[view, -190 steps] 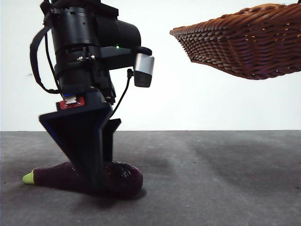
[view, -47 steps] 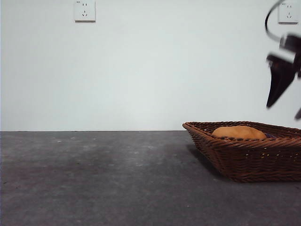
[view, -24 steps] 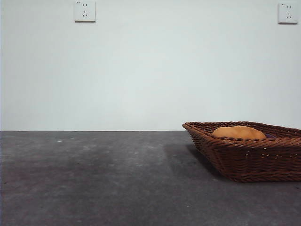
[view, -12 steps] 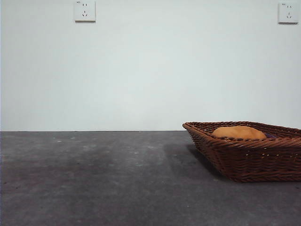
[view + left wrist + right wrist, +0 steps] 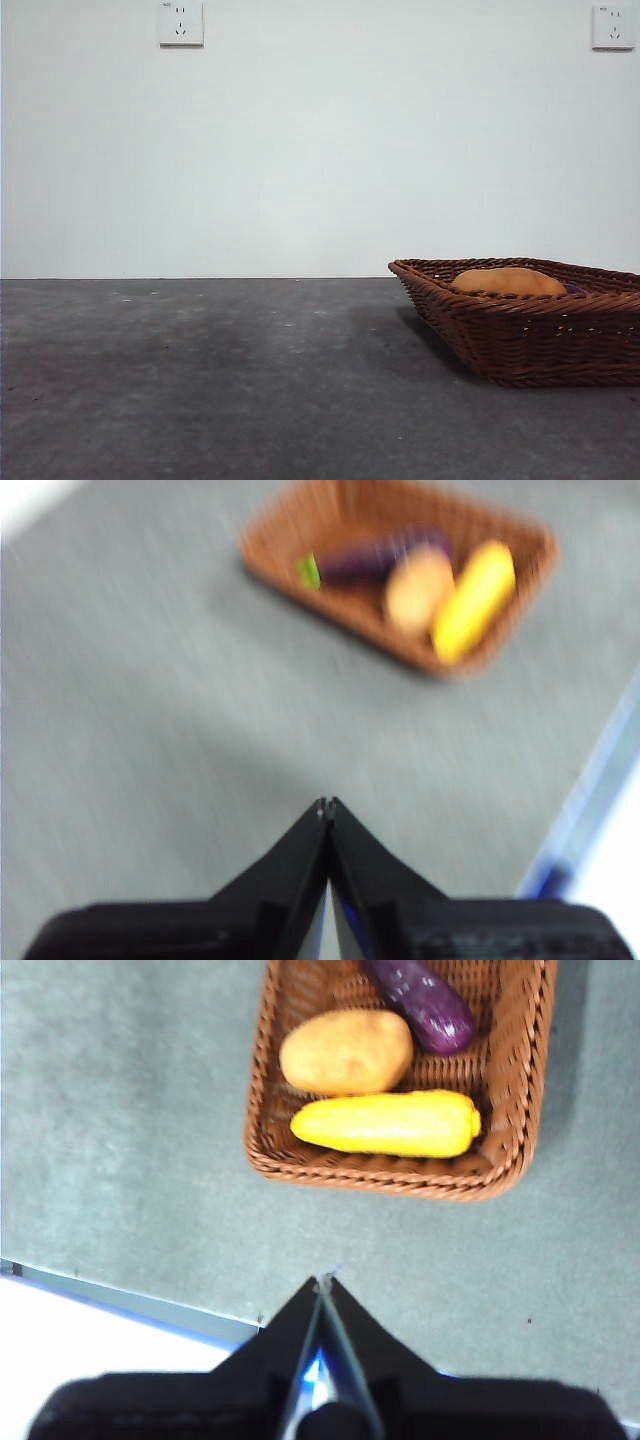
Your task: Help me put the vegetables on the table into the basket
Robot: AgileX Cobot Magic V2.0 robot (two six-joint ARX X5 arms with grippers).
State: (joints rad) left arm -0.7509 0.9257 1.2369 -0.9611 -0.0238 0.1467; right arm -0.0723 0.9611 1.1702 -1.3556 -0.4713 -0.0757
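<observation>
The wicker basket (image 5: 530, 335) rests on the table (image 5: 220, 380) at the right of the front view, with the potato (image 5: 508, 281) showing above its rim. Both wrist views look down into the basket (image 5: 270, 1080) (image 5: 290, 575). In it lie the eggplant (image 5: 420, 1000) (image 5: 375, 555), the potato (image 5: 346, 1052) (image 5: 418, 588) and the corn cob (image 5: 385, 1124) (image 5: 475, 598) side by side. My left gripper (image 5: 324, 805) is shut, high above the table and well away from the basket. My right gripper (image 5: 323, 1282) is shut too, raised near the table's edge, apart from the basket.
The table's edge with a blue strip (image 5: 130, 1300) (image 5: 590, 800) runs close to both grippers. Two wall sockets (image 5: 180, 22) (image 5: 612, 26) sit high on the white wall. No arm appears in the front view.
The eggplant has gone from the table into the basket, and the basket has come down onto the table. The arm seen at the right edge has left the front view; the last second is still.
</observation>
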